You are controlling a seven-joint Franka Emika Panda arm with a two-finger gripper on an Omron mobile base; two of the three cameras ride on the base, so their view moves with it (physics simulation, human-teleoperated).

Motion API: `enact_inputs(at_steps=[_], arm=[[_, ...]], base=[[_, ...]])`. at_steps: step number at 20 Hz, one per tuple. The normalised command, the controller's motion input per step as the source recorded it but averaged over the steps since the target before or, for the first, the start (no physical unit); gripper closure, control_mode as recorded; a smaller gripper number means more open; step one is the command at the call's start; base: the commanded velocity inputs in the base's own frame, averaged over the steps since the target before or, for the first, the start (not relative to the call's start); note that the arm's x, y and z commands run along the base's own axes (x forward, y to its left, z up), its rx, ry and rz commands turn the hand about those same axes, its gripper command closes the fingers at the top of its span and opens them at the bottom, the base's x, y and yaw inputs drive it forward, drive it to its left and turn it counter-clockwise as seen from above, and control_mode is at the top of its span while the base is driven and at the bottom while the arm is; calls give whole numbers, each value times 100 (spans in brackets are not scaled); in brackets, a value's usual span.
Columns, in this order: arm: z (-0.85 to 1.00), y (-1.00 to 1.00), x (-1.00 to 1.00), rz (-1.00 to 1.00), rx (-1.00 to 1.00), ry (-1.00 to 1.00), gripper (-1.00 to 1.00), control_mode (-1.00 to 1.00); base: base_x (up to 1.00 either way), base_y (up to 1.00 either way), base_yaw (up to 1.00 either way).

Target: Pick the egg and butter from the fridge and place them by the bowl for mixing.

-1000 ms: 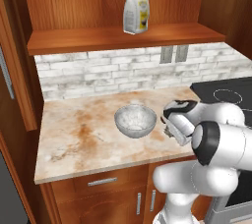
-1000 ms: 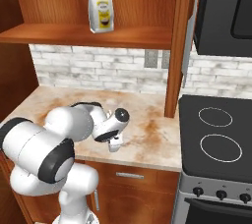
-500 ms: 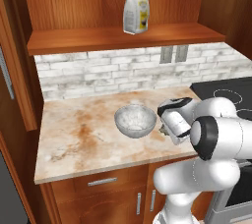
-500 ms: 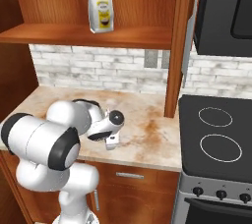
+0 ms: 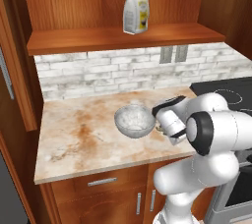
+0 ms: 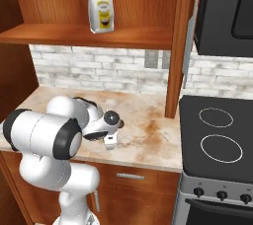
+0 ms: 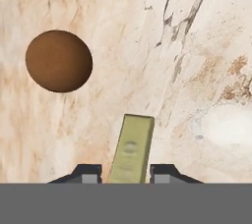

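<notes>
A marbled tan countertop [image 5: 83, 134] runs under a white brick backsplash and a wooden shelf carrying a paper bag [image 5: 136, 11], with a stove [image 6: 217, 140] to one side. The glass bowl [image 5: 134, 121] sits on the counter, and the gripper [image 7: 126, 175] hangs low just beside it, over the stone. In the hand view the brown egg [image 7: 59, 61] lies on the counter, and the pale-yellow butter [image 7: 132, 148] stick stands between the finger tips, which show a small gap on either side of it; whether they grip it I cannot tell. This looks like the release of the butter by the bowl, the last placement; next the jaws should spread fully and the hand lift straight up without nudging stick or egg
</notes>
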Motion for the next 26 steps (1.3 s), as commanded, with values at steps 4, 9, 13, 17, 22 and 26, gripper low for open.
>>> enact_inputs(at_steps=[4, 9, 13, 17, 22, 26], arm=[[-1, 0, 0, 0, -5, 0, -100, -100], [0, -1, -6, 0, -5, 0, -100, -100], [15, -4, -4, 0, 0, 0, -100, -100], [36, -20, -18, 0, 0, 12, -100, -100], [45, -8, -28, 2, -9, 0, -100, -100], [65, 0, -22, 9, -13, 1, -100, -100]], base=[[0, 0, 0], [0, 0, 0], [0, 0, 0], [0, 0, 0], [0, 0, 0], [0, 0, 0]])
